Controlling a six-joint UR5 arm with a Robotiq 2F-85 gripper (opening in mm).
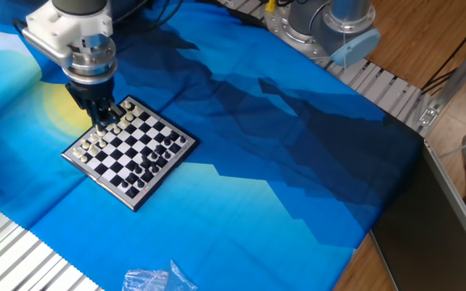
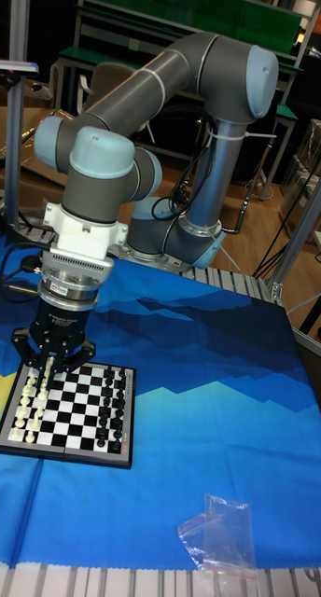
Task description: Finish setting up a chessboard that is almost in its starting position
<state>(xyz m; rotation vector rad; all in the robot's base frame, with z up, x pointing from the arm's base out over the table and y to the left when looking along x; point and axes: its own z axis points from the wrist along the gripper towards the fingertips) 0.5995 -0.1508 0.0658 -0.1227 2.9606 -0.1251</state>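
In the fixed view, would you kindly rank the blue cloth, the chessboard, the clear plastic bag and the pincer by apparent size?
1. Blue cloth, by far the largest.
2. Chessboard.
3. Clear plastic bag and pincer: unranked, since the bag is cut off by the frame's edge and the pincer sits higher, nearer the camera.

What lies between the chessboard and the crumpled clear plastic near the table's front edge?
Only bare blue cloth. In the tall fixed view, the stretch from the chessboard to the clear plastic holds nothing else.

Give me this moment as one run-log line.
phase: placing | gripper: low over white-piece side of chessboard | jaw state: unclear | held piece: not discernible | plastic bag: on cloth, untouched
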